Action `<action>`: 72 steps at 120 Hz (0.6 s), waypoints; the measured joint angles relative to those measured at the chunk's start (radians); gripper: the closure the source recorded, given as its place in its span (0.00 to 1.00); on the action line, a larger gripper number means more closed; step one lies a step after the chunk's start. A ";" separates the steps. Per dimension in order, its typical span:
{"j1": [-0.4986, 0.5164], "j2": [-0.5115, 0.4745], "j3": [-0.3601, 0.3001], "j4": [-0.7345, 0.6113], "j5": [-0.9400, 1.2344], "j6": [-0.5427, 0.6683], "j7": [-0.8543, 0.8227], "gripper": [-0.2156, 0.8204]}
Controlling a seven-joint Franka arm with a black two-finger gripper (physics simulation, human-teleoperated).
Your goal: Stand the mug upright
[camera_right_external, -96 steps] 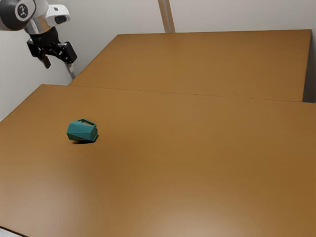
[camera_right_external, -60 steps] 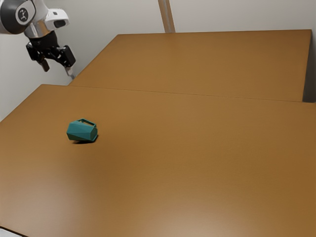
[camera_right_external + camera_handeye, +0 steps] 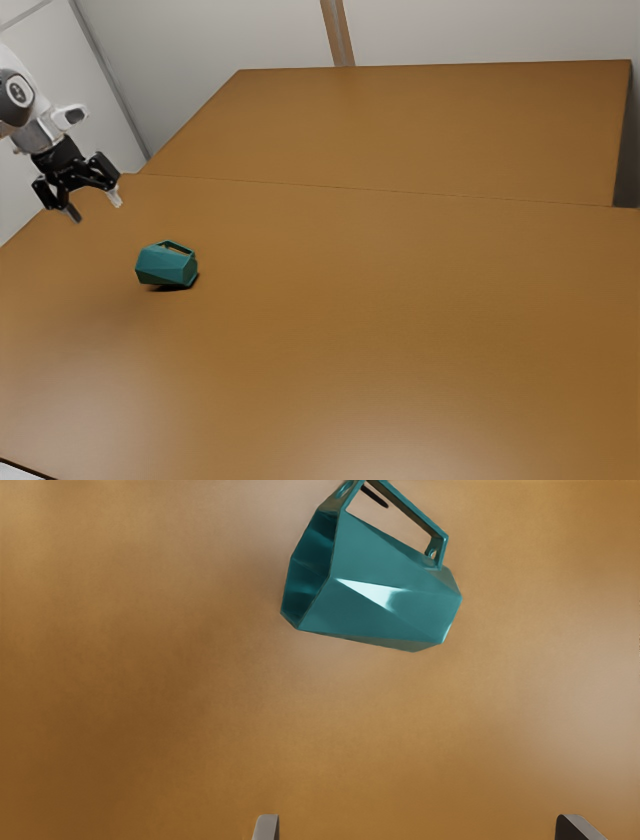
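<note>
The mug [image 3: 380,600] is teal and glossy, built of flat, angular facets with crisp edges, and a hard white highlight lies along one of them. It rests on its side on the tabletop [image 3: 380,330], its many-sided mouth open sideways and its straight-edged, boxy handle standing out from the upper flank in the exterior view. The tabletop is a smooth orange-brown with a satin sheen and pale, blurry reflections; a thin dark line runs across it, and behind stands a plain grey wall [image 3: 220,40] with a brown upright strip [image 3: 338,35]. The pincer [image 3: 97,211] is black and jointed, with pale grey showing at its fingers, on a white and grey arm [image 3: 45,132]. It is released, its fingers spread wide with nothing between them, and hangs near the mug, apart from it. The wrist view's edge cuts off part of the handle, and the depth of the mug's inside is lost in shadow. Through the handle's opening shows a short dark streak, hard to identify. The arm is cut off by the exterior view's left edge. Compared with the earlier frame, the pincer is lower and farther toward the exterior view's left, now seen against the tabletop's edge rather than the wall, while the mug lies just as it did.
</note>
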 joint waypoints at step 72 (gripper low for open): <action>0.109 0.393 -0.007 0.277 -0.281 -0.026 0.214 0.21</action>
